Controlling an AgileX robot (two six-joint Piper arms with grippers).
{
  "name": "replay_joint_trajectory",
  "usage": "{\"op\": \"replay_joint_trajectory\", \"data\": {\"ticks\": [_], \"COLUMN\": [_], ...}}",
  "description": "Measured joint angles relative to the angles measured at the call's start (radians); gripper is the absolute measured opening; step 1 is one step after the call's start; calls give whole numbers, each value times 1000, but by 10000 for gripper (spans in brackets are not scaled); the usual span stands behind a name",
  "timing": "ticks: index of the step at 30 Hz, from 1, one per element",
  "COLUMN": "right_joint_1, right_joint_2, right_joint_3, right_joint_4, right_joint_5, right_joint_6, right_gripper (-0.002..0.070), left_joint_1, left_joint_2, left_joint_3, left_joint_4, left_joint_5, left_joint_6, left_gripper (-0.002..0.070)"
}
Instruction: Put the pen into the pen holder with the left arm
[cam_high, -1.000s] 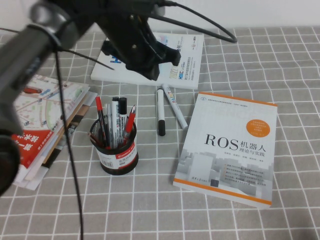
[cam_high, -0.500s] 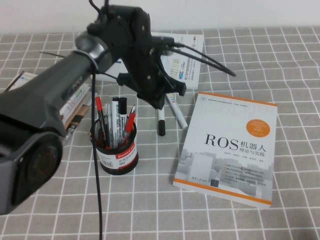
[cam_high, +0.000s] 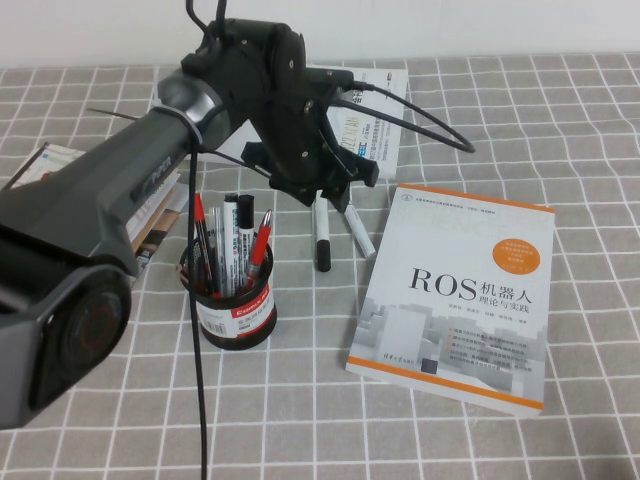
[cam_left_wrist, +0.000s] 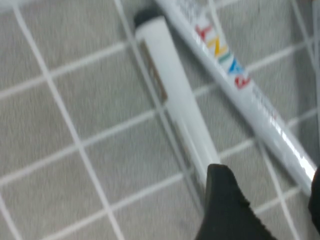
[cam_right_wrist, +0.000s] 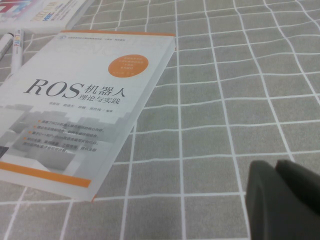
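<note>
Tabletop (cam_high: 560, 110) under a grey checked cloth is carrying, biggest first: the ROS book (cam_high: 455, 290), a second white book (cam_high: 375, 125) at the far side, and a stack of booklets (cam_high: 90, 250) on the robot's left.

Left arm (cam_high: 150, 170) is reaching across from the left, and the left gripper (cam_high: 318, 192) is hanging just above the tail end of the pen (cam_high: 321, 232). Jaws are standing apart with nothing between them; the wrist view is showing one dark fingertip (cam_left_wrist: 225, 200) beside the barrel, not yet closed on it. Right gripper (cam_right_wrist: 285, 200) is sitting parked low on the near side of the ROS book; whether it is parted or clenched cannot be told.

Step in hand, as judged: the approach for the pick. The next move is calling for a short descent to straddle the white barrel only, then closing, keeping clear of the lettered marker (cam_high: 352, 222) lying just beside it.

Pen holder (cam_high: 230, 295) is standing upright, near the pen, already holding several pens.

Pen is lying flat between holder and ROS book, long axis running near-to-far, black cap pointing toward the robot.
</note>
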Motion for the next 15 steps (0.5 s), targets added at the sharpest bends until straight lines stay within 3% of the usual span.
{"op": "replay_joint_trajectory", "data": {"ticks": [15], "right_joint_1": [0], "right_joint_2": [0], "right_joint_3": [0], "right_joint_4": [0], "right_joint_5": [0], "right_joint_6": [0], "right_gripper": [-15], "left_joint_1": [0], "left_joint_2": [82], "left_joint_3": [-2], "left_joint_4": [45], "left_joint_5": [-34], "left_joint_6": [-17], "left_gripper": [323]}}
